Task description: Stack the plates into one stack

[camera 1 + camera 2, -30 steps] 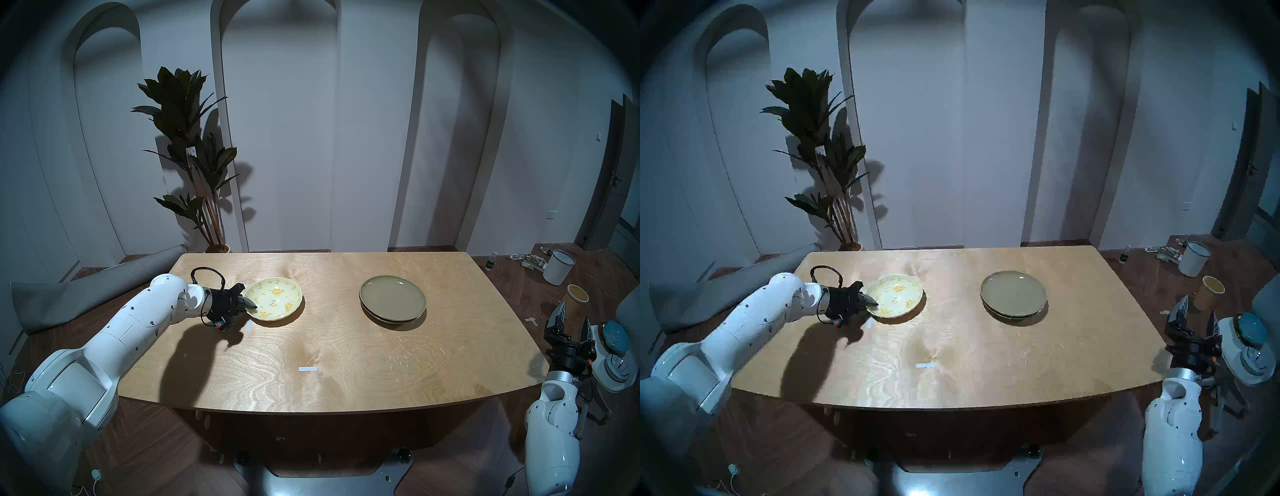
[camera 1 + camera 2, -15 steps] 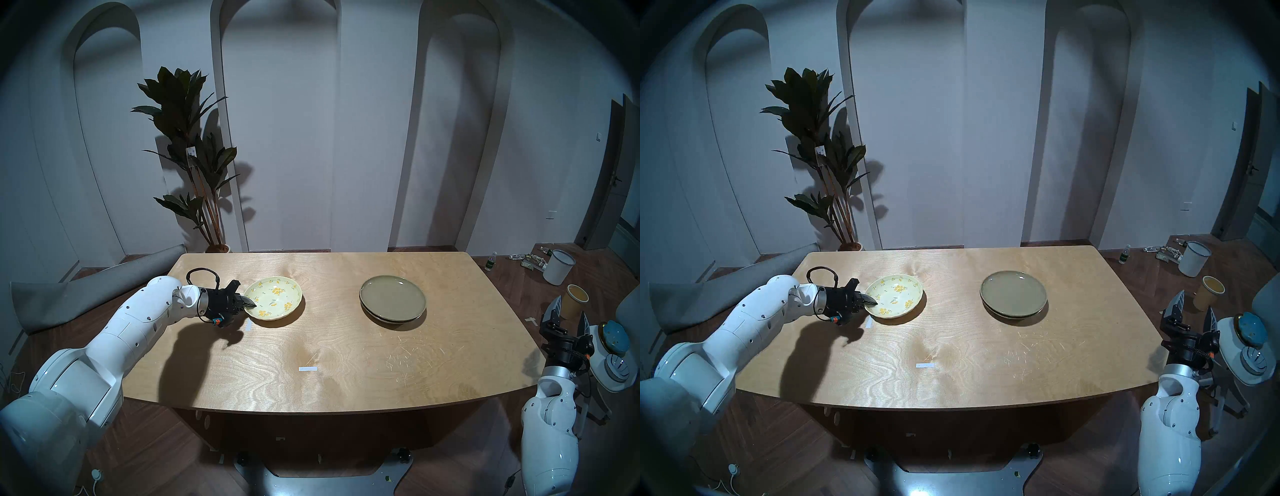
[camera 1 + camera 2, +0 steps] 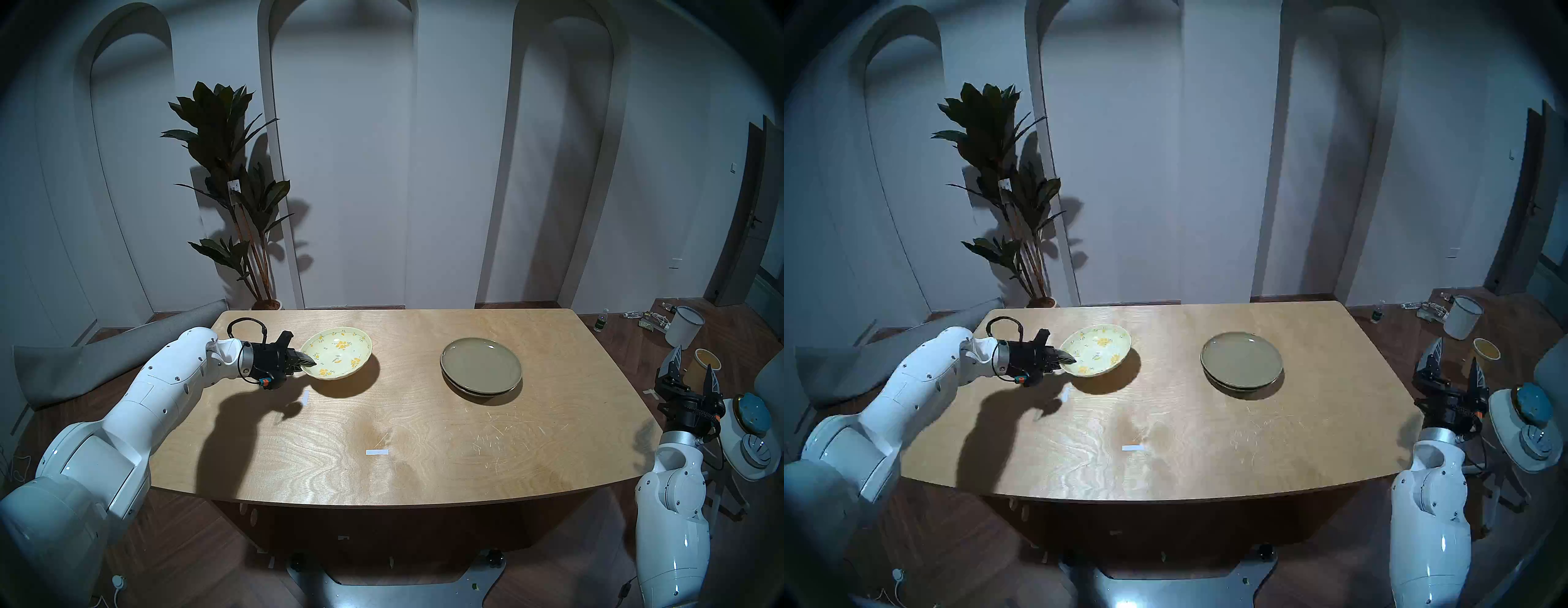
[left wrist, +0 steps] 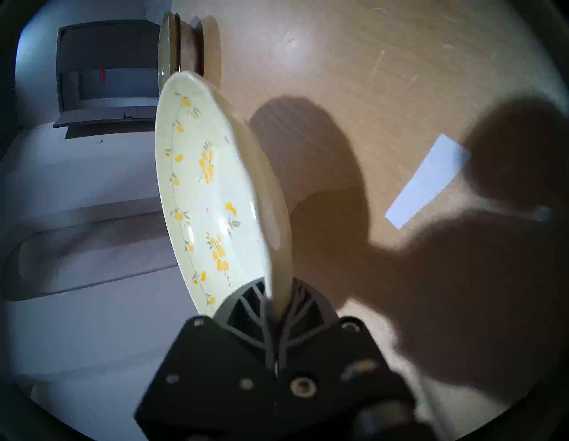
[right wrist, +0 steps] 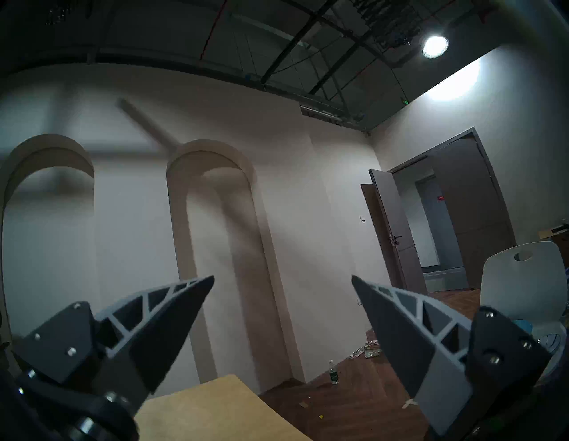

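Nearest the robot, the worktop (image 3: 424,463) of pale plywood carries a small white strip of tape (image 3: 377,452) at its near middle. The strip shows no print.

On the left, the left gripper (image 3: 306,361) has its jaws closed flat on the near-left rim of the pale yellow scalloped plate with orange flowers (image 3: 339,352). The plate is clear of the worktop: a full shadow lies beneath it and its far edge is tipped up. In the left wrist view the rim (image 4: 278,271) passes edge-on between the two fingers (image 4: 246,305), so the plate extends straight out from the jaws, away from the wrist.

The relation that governs the coming move: the plain olive-tan glazed plate (image 3: 481,365) lies well apart to the right of the held plate, at about the same depth. It sits on a lower plate (image 3: 479,392) of which only a thin edge shows; its material cannot be told from here. The carry is judged to be a sideways one, left to right, with the left arm the only one engaged.

The right gripper (image 3: 693,368) stands off the right end of the worktop, pointing upward, jaws spread wide and empty.

No brand, label or legible writing appears on any plate.
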Controlling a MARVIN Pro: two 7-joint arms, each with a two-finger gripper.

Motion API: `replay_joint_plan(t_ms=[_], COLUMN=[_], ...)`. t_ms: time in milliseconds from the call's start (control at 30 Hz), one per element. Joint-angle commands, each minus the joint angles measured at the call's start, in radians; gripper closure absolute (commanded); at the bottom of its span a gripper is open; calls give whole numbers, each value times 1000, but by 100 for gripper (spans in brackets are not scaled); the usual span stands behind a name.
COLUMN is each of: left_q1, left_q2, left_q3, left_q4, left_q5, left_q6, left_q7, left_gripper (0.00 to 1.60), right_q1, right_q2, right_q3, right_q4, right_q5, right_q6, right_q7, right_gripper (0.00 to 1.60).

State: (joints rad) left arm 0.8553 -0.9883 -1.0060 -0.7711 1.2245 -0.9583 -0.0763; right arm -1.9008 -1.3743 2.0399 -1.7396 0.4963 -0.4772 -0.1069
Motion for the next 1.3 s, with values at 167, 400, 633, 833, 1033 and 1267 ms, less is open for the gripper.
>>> replay_joint_plan(t_ms=[167, 400, 633, 833, 1033, 1267], left_q1=[-51, -53, -61, -90, -123, -143], left_q2=[-13, -54, -113, -195, -270, -313], left_q3=[-7, 13, 45, 67, 73, 73], left_q4=[-136, -215, -262, -240, -190, -175], left_q5=[-22, -24, -21, -22, -42, -64], left_q6=[-2, -2, -2, 30, 84, 88], left_q7=[-17, -35, -76, -137, -190, -235], left_gripper=[160, 160, 160, 160, 160, 160], right_q1=[-15, -30, -49, -70, -83, -97], right_q2=[-22, -38, -57, -73, -84, -94], right_q3=[22, 21, 17, 18, 16, 20], right_q4=[-67, -77, -105, -132, -142, -155], right_q5=[-22, -33, -44, -53, -62, -70], right_q6=[39, 48, 50, 45, 44, 40], right_q7=[-64, -81, -95, -105, -113, -122], right_gripper=[0, 0, 0, 0, 0, 0])
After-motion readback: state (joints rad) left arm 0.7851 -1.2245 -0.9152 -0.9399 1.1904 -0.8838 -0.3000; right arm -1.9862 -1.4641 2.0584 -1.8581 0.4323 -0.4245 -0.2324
